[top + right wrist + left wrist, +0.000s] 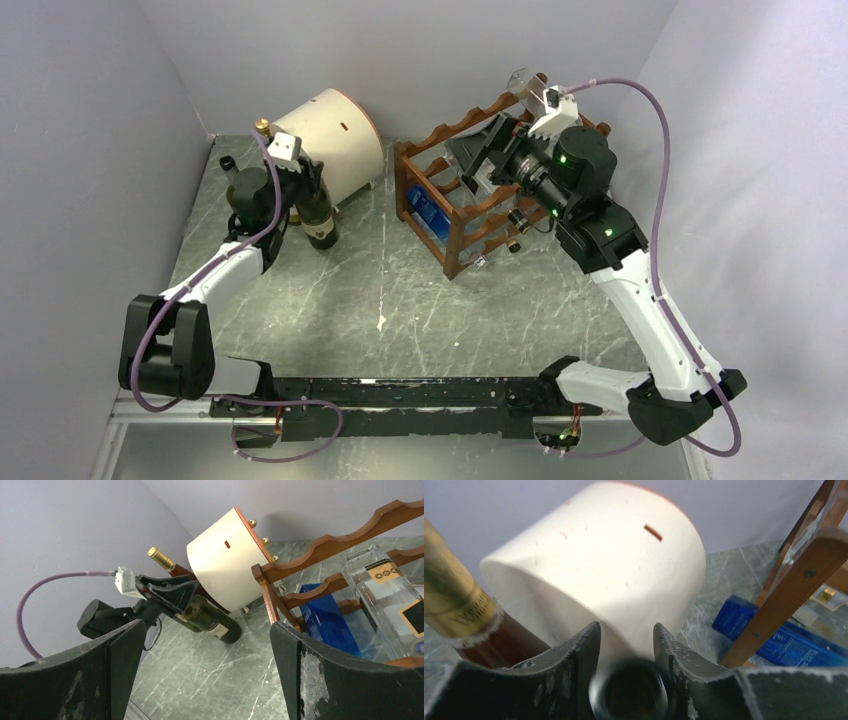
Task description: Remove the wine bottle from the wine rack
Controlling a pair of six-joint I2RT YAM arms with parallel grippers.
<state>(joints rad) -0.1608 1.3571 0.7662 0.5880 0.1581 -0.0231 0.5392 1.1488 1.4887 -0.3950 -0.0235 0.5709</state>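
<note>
My left gripper sits narrow around the neck of the wine bottle; whether it clamps, I cannot tell. Freed while tilted, the bottle could topple against the drum.

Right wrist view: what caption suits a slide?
Open right claw frames the left claw at a dark glass wine bottle by a cream cylindrical drum; reddish-brown wooden wine rack at right.
</note>
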